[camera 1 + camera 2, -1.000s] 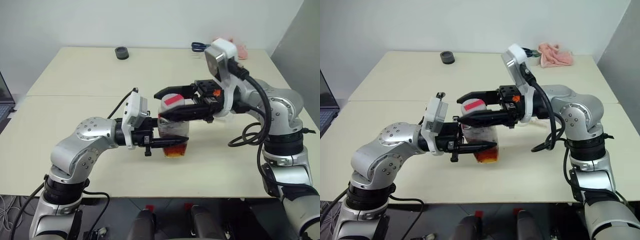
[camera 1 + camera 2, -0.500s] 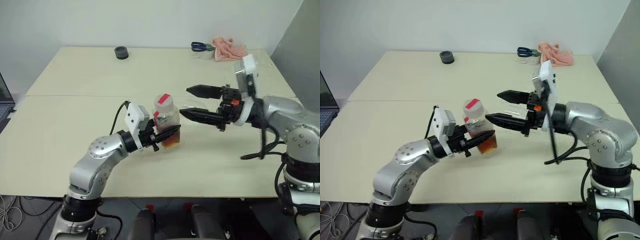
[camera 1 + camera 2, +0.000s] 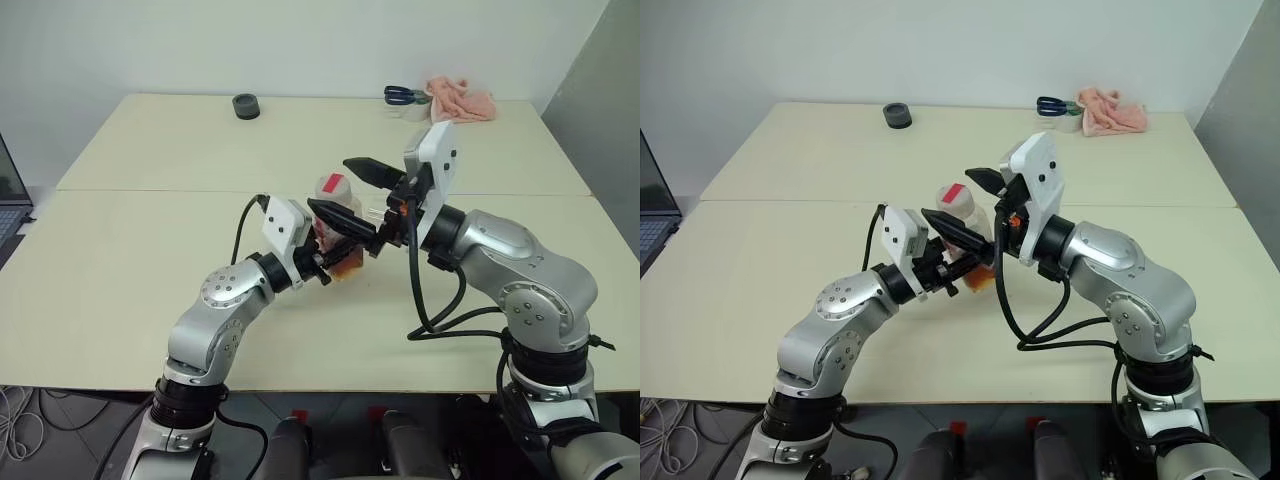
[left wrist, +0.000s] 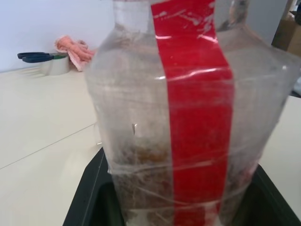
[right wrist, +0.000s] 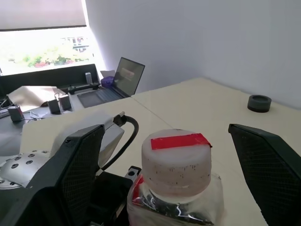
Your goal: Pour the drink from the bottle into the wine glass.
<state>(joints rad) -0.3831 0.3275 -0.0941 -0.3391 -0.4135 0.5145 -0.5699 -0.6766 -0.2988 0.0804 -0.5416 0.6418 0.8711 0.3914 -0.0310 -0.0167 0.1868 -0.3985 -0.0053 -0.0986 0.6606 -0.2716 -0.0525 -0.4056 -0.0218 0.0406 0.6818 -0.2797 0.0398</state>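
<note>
bottle point(image 3: 336, 228): upright at mid-table point(image 3: 150, 260), cap point(image 5: 176, 157) on, drink low inside
left gripper point(image 3: 325, 265): jaws pinching bottle's lower body
right gripper point(image 3: 352, 192): jaws spread, flanking cap, apart

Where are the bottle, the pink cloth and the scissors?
bottle point(image 5: 176, 162): right wrist view, side of its cap.
pink cloth point(image 3: 1112, 108): right eye view, its middle.
scissors point(image 3: 398, 94): left eye view, its handles.

Left gripper point(image 3: 335, 262) clamped low at six o'clock; right gripper point(image 3: 345, 190) spread wide at twelve.
</note>
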